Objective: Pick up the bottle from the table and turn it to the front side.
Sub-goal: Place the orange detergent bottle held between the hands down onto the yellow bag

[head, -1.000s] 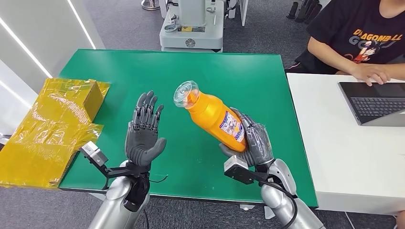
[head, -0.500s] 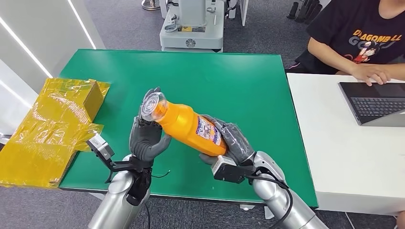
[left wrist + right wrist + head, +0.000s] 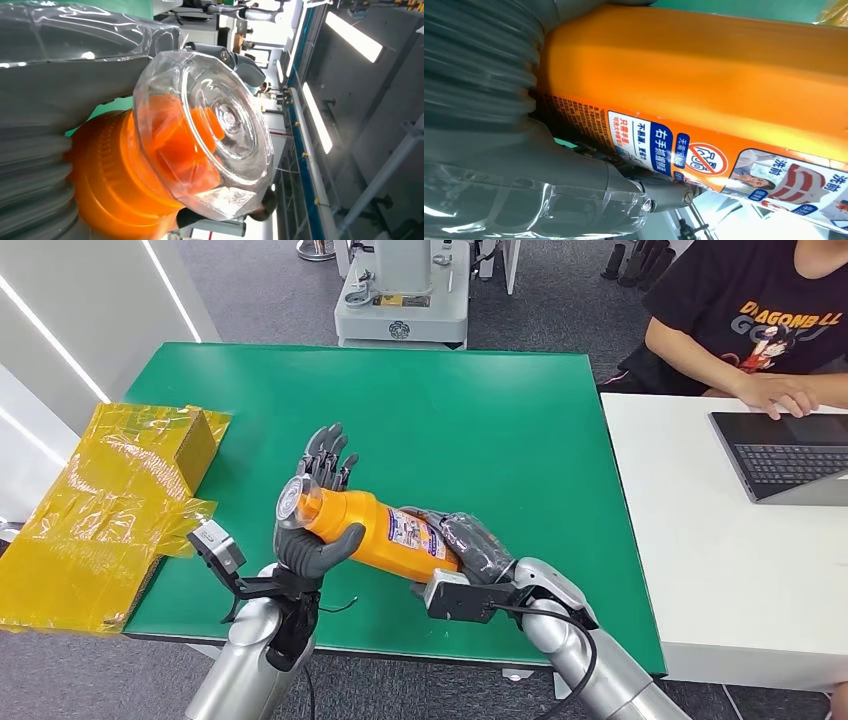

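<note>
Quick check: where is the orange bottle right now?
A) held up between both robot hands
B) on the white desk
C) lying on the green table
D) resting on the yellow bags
A: the right robot hand grips the orange bottle at its base and the left robot hand cradles its neck, above the green table.

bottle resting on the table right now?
No, the bottle is held above the green table by the right hand.

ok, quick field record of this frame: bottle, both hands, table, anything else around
bottle: orange bottle with clear cap, lying roughly level above the table, cap toward the left hand
right hand: right hand grips the bottle's base end
left hand: left hand at the neck end, thumb over the bottle's near side, fingers upright behind the cap
table: green table
nearby: yellow packaging at the table's left edge; person at a laptop on the white table
</note>
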